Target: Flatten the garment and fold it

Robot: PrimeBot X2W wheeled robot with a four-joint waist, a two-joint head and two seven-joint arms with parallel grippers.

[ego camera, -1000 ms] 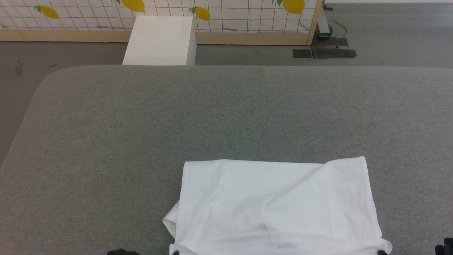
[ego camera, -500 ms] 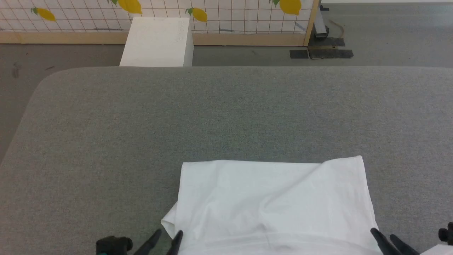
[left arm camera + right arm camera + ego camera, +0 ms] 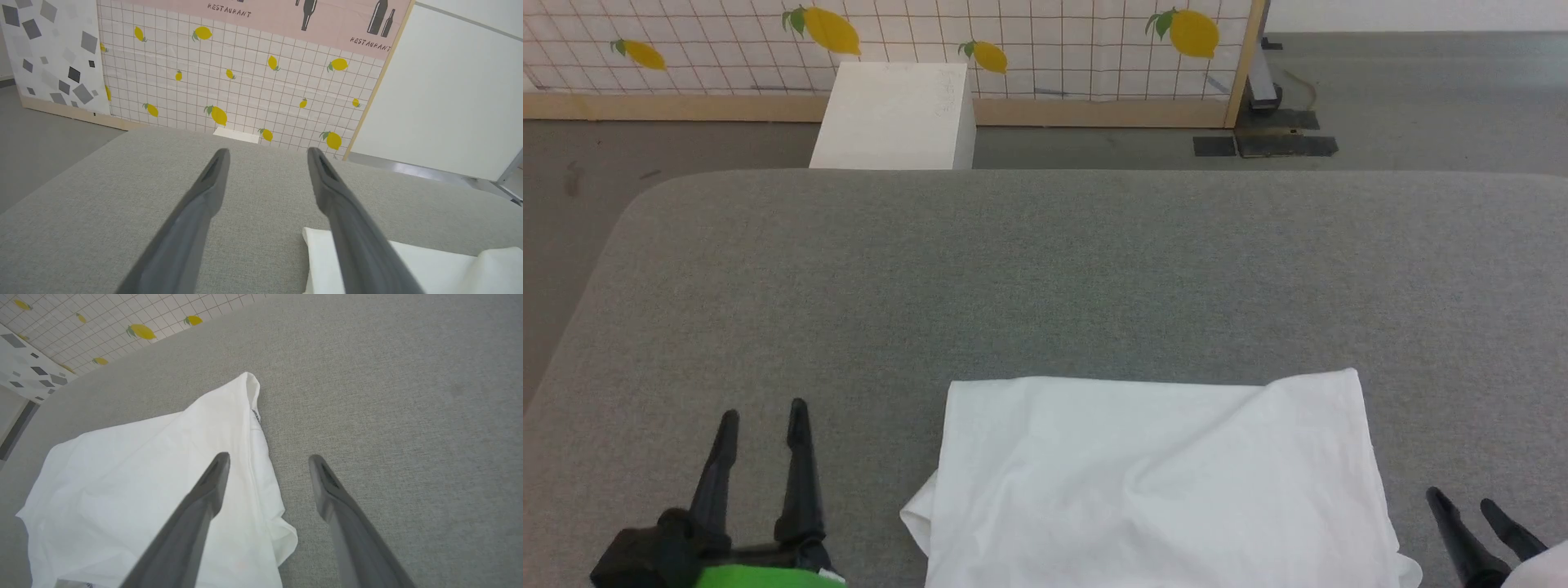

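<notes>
The garment (image 3: 1160,482) is a white thin shirt folded into a rough rectangle, lying on the grey table (image 3: 1045,278) near its front edge; it also lies at the lower right of the left wrist view (image 3: 441,265) and the left of the right wrist view (image 3: 155,486). A short run of dark stitching shows at its edge (image 3: 256,416). My left gripper (image 3: 764,412) stands open left of the garment, apart from it, holding nothing. Off the garment's lower right corner, my right gripper (image 3: 1462,498) is open and empty too, its left finger (image 3: 204,498) above the cloth.
A white box (image 3: 894,114) stands on the floor behind the table's far edge. Behind it runs a lemon-patterned grid screen (image 3: 1029,33) with a wooden frame. Bare grey tabletop stretches beyond and beside the garment.
Both grippers have opened, let go of the garment's near corners and pulled outward, the left one far to the left. The garment stays folded in place. The camera tilted slightly.
</notes>
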